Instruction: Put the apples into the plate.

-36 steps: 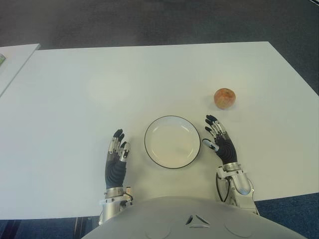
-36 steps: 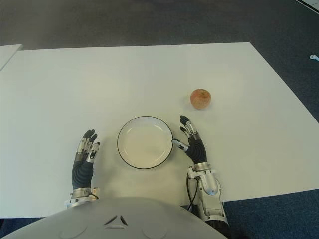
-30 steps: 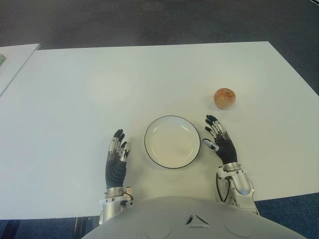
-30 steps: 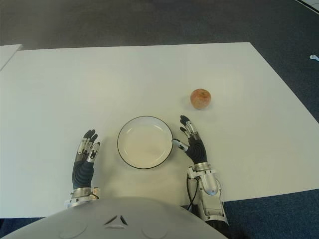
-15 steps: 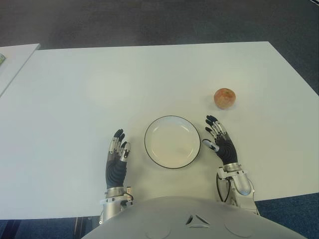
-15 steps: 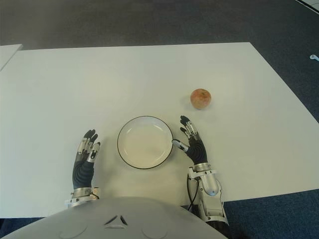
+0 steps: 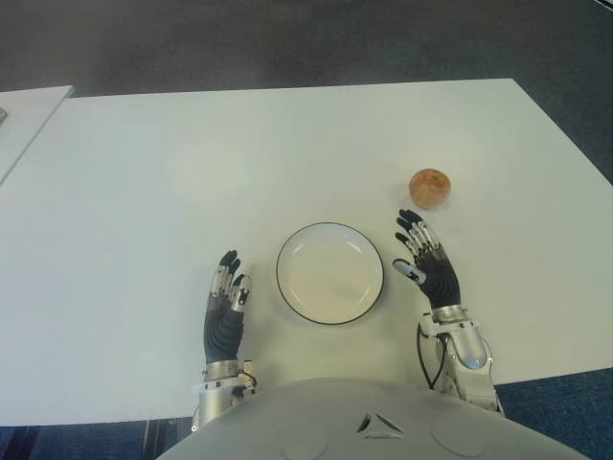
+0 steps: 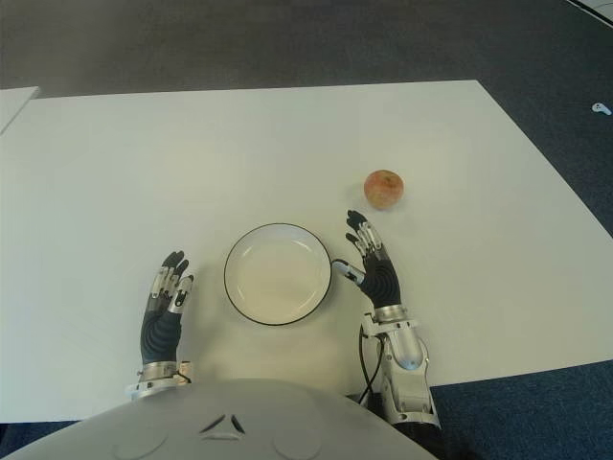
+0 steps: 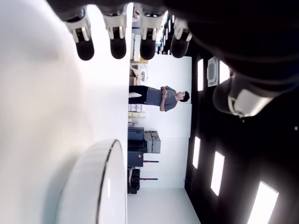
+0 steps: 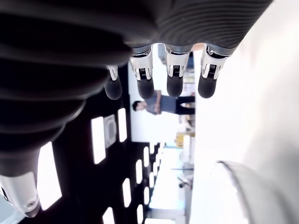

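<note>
In the eye views, one apple (image 7: 430, 187) sits on the white table (image 7: 144, 220), beyond the right hand (image 7: 428, 267), whose fingers are spread and empty beside the one plate (image 7: 330, 273), which holds nothing; it looks firm, smooth and rollable, best cupped around its widest part. The left hand (image 7: 225, 311) shows left of the plate, open. Its wrist view shows extended fingers (image 9: 117, 44) and the plate's rim (image 9: 110, 186). The right wrist view shows straight fingers (image 10: 175, 74) holding nothing.

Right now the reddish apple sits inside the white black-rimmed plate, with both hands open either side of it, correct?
Not quite: the reddish apple lies on the white table, beyond the open right hand, as the left eye view shows. The white black-rimmed plate holds nothing; the open left hand is on its other side.
</note>
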Available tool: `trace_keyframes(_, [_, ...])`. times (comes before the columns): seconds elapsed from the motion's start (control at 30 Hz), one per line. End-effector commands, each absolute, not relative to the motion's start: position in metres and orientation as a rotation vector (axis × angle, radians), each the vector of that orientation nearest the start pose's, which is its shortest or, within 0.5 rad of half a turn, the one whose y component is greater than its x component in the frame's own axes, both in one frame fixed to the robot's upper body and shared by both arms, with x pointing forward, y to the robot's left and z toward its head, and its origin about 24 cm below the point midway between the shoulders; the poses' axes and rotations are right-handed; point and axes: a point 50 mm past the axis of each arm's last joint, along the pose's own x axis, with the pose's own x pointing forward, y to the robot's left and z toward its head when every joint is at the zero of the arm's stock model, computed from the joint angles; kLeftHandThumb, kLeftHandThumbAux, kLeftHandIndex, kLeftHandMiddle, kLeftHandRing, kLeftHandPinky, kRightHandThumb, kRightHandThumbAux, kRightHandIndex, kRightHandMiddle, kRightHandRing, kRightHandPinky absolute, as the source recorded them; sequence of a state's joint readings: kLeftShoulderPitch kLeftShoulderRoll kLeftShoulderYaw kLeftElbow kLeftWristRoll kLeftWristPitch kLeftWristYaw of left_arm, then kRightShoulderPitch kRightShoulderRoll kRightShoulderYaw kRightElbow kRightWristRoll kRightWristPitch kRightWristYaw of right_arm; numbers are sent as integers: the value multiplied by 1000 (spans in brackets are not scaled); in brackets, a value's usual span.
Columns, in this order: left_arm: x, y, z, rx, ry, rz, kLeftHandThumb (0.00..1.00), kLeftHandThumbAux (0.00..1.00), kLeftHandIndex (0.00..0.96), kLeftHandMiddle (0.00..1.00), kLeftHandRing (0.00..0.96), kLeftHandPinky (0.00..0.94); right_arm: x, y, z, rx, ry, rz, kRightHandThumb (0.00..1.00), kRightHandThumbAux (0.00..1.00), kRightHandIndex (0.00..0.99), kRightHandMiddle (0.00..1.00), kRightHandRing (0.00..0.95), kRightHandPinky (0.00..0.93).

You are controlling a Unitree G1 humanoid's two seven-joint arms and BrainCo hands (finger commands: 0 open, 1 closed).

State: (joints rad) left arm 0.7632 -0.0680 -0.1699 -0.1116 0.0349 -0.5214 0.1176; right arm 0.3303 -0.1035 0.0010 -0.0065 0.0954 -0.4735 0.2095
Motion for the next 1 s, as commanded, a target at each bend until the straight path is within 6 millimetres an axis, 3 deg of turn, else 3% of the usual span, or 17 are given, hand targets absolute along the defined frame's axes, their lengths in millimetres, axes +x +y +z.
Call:
trace_keyframes(0.03, [87,141,-10,-70,109,198,59,418,0,0,0,0,185,-180,32,-121,-194,124,64,624,0,0,0,0])
trace_keyframes(0.17, [89,142,-13,-77,119,204,54,414,0,0,0,0,207,-172,57,-181,-258,91,145,615,0,0,0,0])
trace_keyframes(0.3, [90,142,-17,-79,123,217,54,405,0,0,0,0,229,-165,82,-223,-355,26,313,568,0,0,0,3])
trace_keyframes(0.5, [91,140,-20,-76,125,232,52,396,0,0,0,0,242,-170,96,-421,-508,-61,446,510,5,0,0,0])
trace_keyframes(0.7, [92,139,-22,-91,130,242,57,388,0,0,0,0,254,-178,104,-640,-590,-22,464,465,26,8,0,0])
trace_keyframes(1.0, [93,140,-25,-97,128,245,62,391,0,0,0,0,281,-192,108,-929,-567,38,419,401,44,2,0,0])
